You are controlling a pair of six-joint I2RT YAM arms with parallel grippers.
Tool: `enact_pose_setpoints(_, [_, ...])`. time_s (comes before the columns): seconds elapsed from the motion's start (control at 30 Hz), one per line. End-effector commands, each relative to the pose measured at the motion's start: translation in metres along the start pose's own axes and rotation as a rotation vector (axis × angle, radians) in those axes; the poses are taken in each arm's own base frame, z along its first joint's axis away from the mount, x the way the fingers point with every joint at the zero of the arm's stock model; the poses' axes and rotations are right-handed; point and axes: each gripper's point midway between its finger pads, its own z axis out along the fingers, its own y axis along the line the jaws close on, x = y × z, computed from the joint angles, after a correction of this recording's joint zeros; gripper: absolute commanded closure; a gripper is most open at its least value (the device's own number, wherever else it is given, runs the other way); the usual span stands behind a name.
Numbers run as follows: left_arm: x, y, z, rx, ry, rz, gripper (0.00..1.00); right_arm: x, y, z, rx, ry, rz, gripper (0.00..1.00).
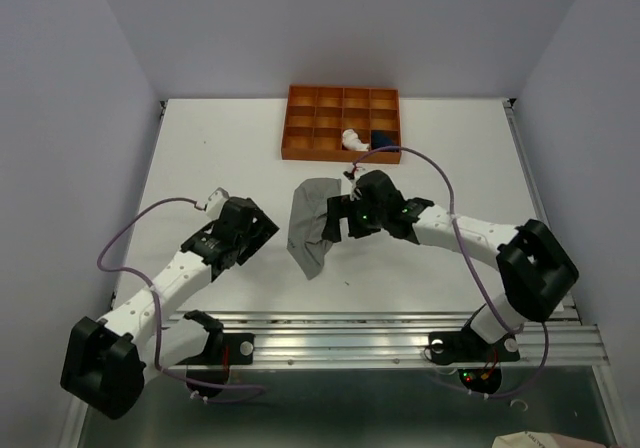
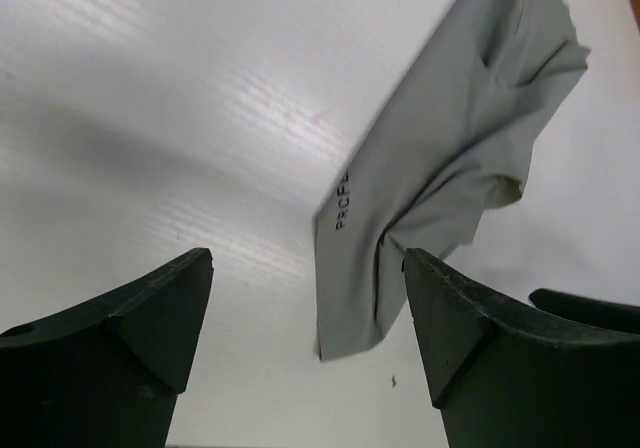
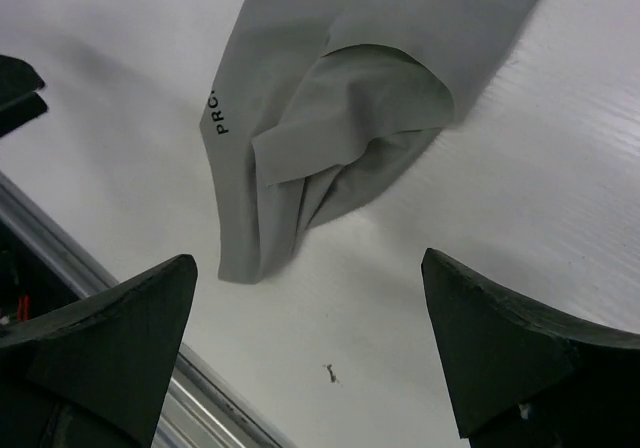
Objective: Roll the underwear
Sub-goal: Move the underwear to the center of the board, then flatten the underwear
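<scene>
Working on the grey underwear (image 1: pixel 312 226), which lies loosely folded and rumpled on the white worktop (image 1: pixel 200 158), mid-table, between the two arms. Left claw (image 1: pixel 262 228) stands open just beside its left edge, gripping nothing; right claw (image 1: pixel 340 223) is also open and empty, over its right edge. Pale pink-white piece (image 1: pixel 352 139) and navy piece (image 1: pixel 384 140) sit side by side in the near row of the orange tray (image 1: pixel 300 118), right-hand end. Wrist views show thin, limp cloth with soft creases and a lettered band along one edge. Judgement: very light, no stiffness, will slump and unroll unless kept under tension, and may slide on the smooth worktop. Likely best hold is the lettered band edge, one claw towards each end, pinching all layers together.
</scene>
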Motion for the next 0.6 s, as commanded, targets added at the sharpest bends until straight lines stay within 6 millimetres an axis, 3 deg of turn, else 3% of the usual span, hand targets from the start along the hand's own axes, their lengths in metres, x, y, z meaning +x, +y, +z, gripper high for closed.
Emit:
enact_pose_setpoints(0.0, [-0.040, -0.047, 0.008, 0.137, -0.074, 0.075, 0.14, -0.032, 0.006, 0.027, 0.098, -0.101, -0.025, 0.00])
enact_pose_setpoints(0.03, [-0.042, -0.058, 0.016, 0.149, -0.053, 0.091, 0.22, -0.038, 0.010, 0.032, 0.105, -0.117, -0.029, 0.02])
enact_pose_setpoints(0.1, [-0.045, -0.066, 0.025, 0.146, -0.028, 0.113, 0.30, -0.038, 0.007, 0.046, 0.112, -0.112, -0.019, 0.03])
enact_pose_setpoints(0.2, [-0.041, -0.081, 0.046, 0.172, 0.020, 0.140, 0.61, -0.045, 0.006, 0.060, 0.134, -0.149, 0.005, 0.08])
enact_pose_setpoints(0.23, [-0.032, -0.087, 0.055, 0.195, 0.077, 0.152, 0.79, -0.050, 0.004, 0.062, 0.147, -0.171, 0.013, 0.09])
enact_pose_setpoints(0.3, [-0.027, -0.089, 0.066, 0.189, 0.113, 0.158, 0.95, -0.052, -0.002, 0.070, 0.176, -0.181, 0.032, 0.11])
enact_pose_setpoints(0.33, [-0.023, -0.089, 0.075, 0.178, 0.136, 0.160, 1.00, -0.051, -0.003, 0.072, 0.183, -0.181, 0.051, 0.12])
enact_pose_setpoints(0.57, [-0.002, -0.099, 0.092, 0.247, 0.228, 0.160, 1.00, -0.061, -0.024, 0.088, 0.297, -0.245, 0.141, 0.22])
